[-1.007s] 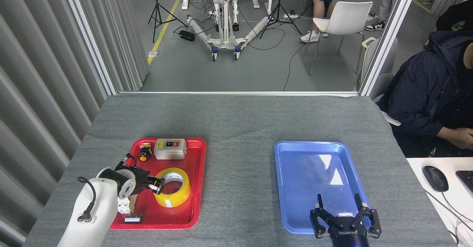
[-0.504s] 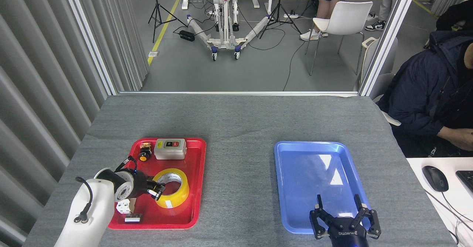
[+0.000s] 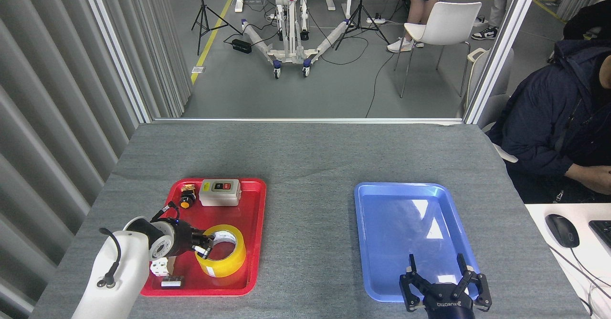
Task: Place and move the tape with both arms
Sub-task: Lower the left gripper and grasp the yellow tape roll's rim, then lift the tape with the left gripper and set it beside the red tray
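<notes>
Two trays: left gripper (image 3: 204, 243) jaws pinching tape (image 3: 221, 251) rim beside switch box (image 3: 219, 192); right gripper (image 3: 437, 271) jaws spread.

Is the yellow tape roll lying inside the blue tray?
No, the tape lies in the red tray; the blue tray holds nothing.

The table (image 3: 310, 166) wears a matt, rough grey cloth; the red tray (image 3: 255, 233) and blue tray (image 3: 382, 199) are smooth glossy plastic; the tape (image 3: 224, 261) at lower left shines, translucent yellow; the left arm (image 3: 114, 281) is smooth white plastic.
</notes>
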`<state>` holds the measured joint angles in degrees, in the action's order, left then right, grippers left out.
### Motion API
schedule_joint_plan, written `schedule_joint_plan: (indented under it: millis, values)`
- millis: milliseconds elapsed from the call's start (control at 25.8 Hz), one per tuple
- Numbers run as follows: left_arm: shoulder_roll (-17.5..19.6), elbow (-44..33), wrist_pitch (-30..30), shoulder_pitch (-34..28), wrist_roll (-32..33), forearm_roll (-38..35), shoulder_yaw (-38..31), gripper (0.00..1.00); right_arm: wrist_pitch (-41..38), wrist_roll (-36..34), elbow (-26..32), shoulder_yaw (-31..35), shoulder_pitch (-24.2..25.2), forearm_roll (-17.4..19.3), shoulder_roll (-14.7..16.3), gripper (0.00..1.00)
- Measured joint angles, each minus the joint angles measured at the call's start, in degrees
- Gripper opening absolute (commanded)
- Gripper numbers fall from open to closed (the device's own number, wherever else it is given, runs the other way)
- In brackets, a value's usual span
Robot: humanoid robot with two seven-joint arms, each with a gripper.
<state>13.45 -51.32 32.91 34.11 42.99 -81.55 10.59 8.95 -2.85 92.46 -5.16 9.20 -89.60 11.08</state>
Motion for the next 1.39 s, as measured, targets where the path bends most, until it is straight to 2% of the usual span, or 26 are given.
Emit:
schedule_joint_plan:
  millis: [116, 387, 465, 581, 930, 1201, 1395]
  values:
    - [0.0, -0.1, -0.1, 0.0, 0.1, 0.0, -0.3, 0.21, -0.1, -0.2, 0.0, 0.0, 0.2, 0.0, 0.0, 1.00]
    - [0.2, -1.6, -0.8, -0.2, 0.0, 0.6, -2.6, 0.21, -0.1, -0.6, -0.6, 0.1, 0.4, 0.0, 0.0, 1.00]
    - [0.2, -2.1, -0.8, -0.6, -0.1, 2.6, -3.9, 0.20, -0.1, -0.8, -0.7, 0.1, 0.4, 0.0, 0.1, 1.00]
    - [-0.1, -3.0, -0.9, -1.3, -0.1, 7.6, -6.0, 0.12, 0.0, -0.8, -0.8, 0.1, 0.4, 0.0, 0.1, 1.00]
    - [-3.7, -2.8, -0.5, -1.8, -0.5, 14.0, -13.3, 0.12, 0.0, -0.9, -0.8, 0.4, 0.3, 0.0, 0.6, 1.00]
    - [-3.5, -1.4, 0.8, -2.5, 2.1, 30.4, -15.3, 0.13, 0.0, -0.9, -0.8, 0.9, -0.1, 0.0, 0.9, 1.00]
    - [-3.5, -1.7, 2.1, -5.7, 4.9, 44.6, -15.4, 0.13, 0.2, -0.9, -0.8, 2.2, 0.1, 0.0, 0.6, 1.00]
